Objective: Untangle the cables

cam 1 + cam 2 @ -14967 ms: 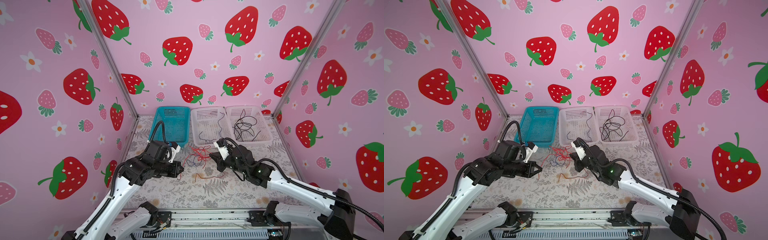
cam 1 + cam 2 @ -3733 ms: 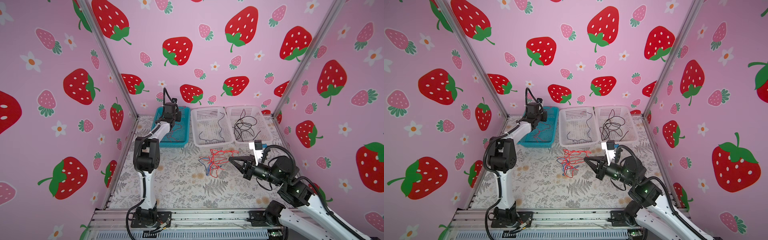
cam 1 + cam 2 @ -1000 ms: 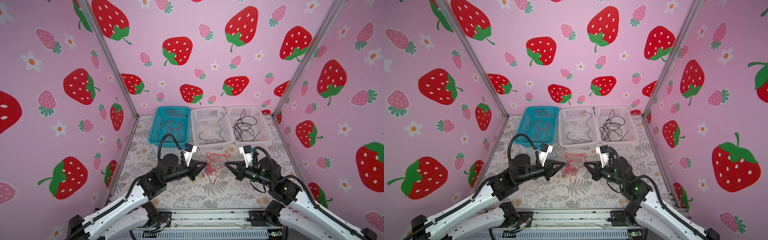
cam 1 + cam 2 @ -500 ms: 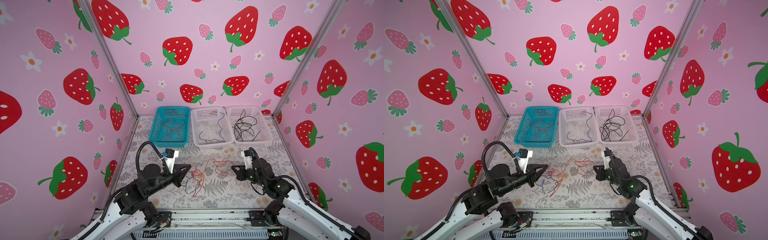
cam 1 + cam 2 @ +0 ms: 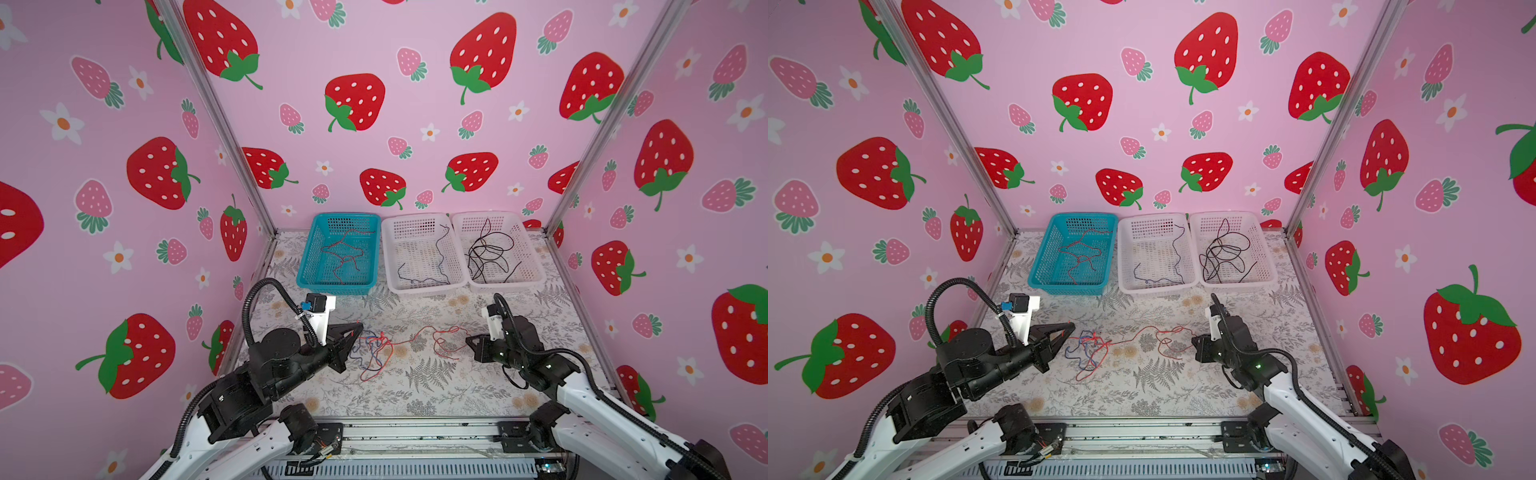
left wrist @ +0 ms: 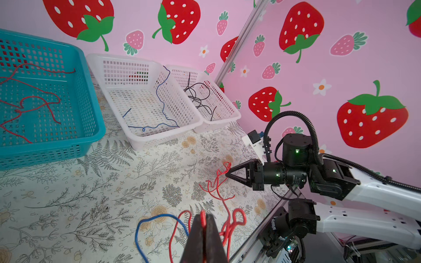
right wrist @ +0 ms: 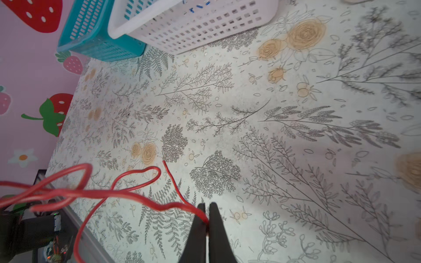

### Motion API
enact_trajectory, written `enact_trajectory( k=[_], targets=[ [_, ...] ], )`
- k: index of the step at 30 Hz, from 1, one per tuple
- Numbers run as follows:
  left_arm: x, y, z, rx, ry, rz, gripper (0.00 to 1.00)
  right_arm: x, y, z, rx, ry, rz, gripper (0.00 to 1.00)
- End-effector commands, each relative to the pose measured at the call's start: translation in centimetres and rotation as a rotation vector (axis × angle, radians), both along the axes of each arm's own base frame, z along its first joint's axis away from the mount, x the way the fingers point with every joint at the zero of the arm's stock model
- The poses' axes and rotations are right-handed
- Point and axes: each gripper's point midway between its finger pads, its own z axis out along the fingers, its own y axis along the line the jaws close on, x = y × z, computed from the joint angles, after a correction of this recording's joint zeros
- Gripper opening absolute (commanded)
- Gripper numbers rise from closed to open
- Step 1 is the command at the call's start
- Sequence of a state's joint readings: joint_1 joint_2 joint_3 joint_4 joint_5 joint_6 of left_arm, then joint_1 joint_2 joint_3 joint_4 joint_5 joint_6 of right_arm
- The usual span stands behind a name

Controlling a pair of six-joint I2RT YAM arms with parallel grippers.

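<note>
Thin red cables (image 5: 386, 341) are clamped by the black left gripper (image 5: 360, 326) and black right gripper (image 5: 468, 339) near the front edge of the floral worktop (image 5: 415, 397).

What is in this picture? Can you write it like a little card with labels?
Left gripper: shut on red cable
Right gripper: shut on red cable too
Knot: red and blue cables, on table between grippers
Blue basket: loose red cable inside
Middle basket: blue cable inside
Right basket: black cables inside
</note>
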State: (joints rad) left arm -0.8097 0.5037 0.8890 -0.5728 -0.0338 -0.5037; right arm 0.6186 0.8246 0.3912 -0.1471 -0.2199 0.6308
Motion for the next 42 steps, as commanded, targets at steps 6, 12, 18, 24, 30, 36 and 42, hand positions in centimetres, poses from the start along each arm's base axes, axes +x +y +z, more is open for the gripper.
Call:
enact_trajectory(
  k=[6,12,18,24,30,36,42],
  targets=[
    [1.6,-2.3,0.6,-0.04,0.059,-0.011,0.0,-0.5,1.1,6.0,0.071,-0.132,0.11,0.41],
    [2.3,-4.8,-0.5,-0.032,0.134,-0.066,0.0,-1.8,2.1,13.0,0.222,-0.272,0.179,0.46],
    [2.5,-5.9,-0.5,-0.058,0.153,-0.096,0.0,-5.3,6.1,16.7,0.407,-0.338,0.393,0.44],
    [2.6,-6.4,-1.0,-0.054,0.17,-0.106,0.0,-9.0,11.1,16.8,0.446,-0.36,0.585,0.38],
    [2.7,-6.7,-1.2,-0.053,0.178,-0.112,0.0,-9.9,13.4,15.5,0.42,-0.347,0.63,0.36],
    [2.5,-7.2,-1.4,-0.057,0.189,-0.142,0.0,-8.9,14.5,14.0,0.376,-0.346,0.593,0.29],
    [2.2,-7.2,-1.6,-0.058,0.197,-0.152,0.0,-8.0,15.2,13.7,0.342,-0.365,0.579,0.21]
  ],
)
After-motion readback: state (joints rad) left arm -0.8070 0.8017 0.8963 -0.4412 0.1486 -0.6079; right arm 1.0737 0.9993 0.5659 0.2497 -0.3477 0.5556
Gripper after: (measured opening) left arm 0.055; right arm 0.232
